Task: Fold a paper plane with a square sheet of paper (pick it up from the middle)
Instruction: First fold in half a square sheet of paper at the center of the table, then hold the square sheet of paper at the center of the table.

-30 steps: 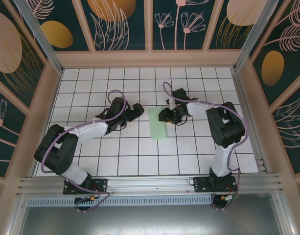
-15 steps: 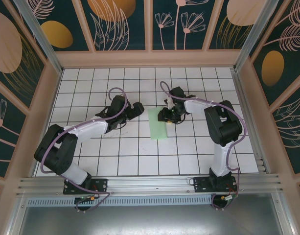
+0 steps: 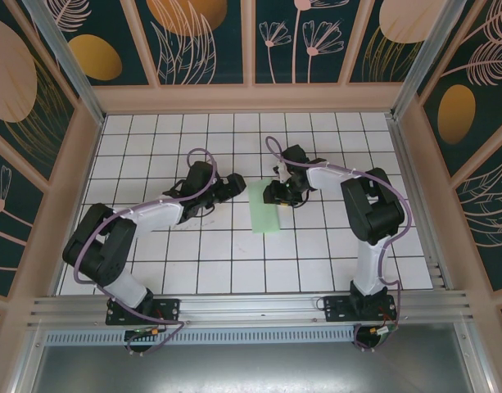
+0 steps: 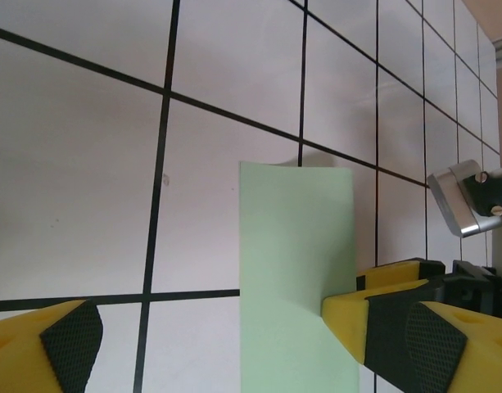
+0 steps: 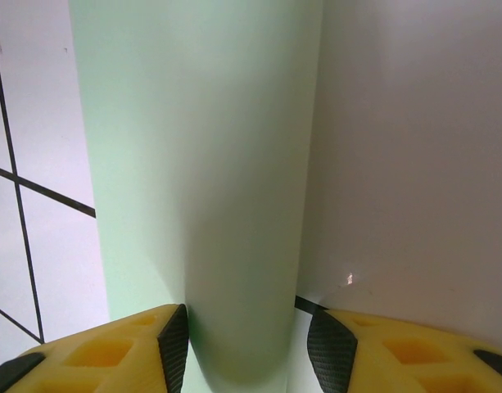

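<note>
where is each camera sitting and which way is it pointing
Top external: above and behind the arms, looking down at the gridded table; both arms show, left tool and right tool flanking the sheet of paper.
Left wrist: on the left arm, facing the paper's left edge; its yellow fingers stand wide apart.
Right wrist: on the right arm, close over the paper, fingers either side of a curled fold.
Shared: all three show the paper.

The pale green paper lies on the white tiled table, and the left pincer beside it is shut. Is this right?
No: the left pincer stands wide open, as the left wrist view shows. The pale green paper does lie on the white tiled table beside it.
</note>
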Controlling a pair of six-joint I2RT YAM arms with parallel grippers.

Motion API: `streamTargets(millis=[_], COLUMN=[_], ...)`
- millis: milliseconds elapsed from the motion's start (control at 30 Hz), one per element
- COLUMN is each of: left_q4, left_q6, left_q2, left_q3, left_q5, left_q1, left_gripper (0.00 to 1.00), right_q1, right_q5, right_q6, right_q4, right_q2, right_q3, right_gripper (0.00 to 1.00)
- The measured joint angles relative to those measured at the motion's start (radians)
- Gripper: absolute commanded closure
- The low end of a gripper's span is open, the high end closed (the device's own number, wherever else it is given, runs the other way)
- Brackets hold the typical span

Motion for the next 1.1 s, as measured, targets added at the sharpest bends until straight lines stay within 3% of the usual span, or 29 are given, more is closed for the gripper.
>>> streamTargets(millis=[200,467,1100], left_q4=[0.045,0.105,0.093], left_q6=[-0.010,-0.047,-0.060], left_q2=[0.013,0.053,0.077], left_q3=[-0.005,-0.010,0.013], left_q5=[0.049,0.118,0.073], left_q1=[0.000,0.000,0.000], left_gripper=[0.13,0.42,0.50], right_q1=[0.002,0.007,0.007], right_q5=[0.002,0.017,0.027], right_q6=[0.000,0.000,-0.003], right_q4=[-0.012,-0.022,-0.051], right_q2=[0.006,0.010,0.026], right_q3=[0.011,0.017,0.037], right_gripper=[0.46,0.47,0.50])
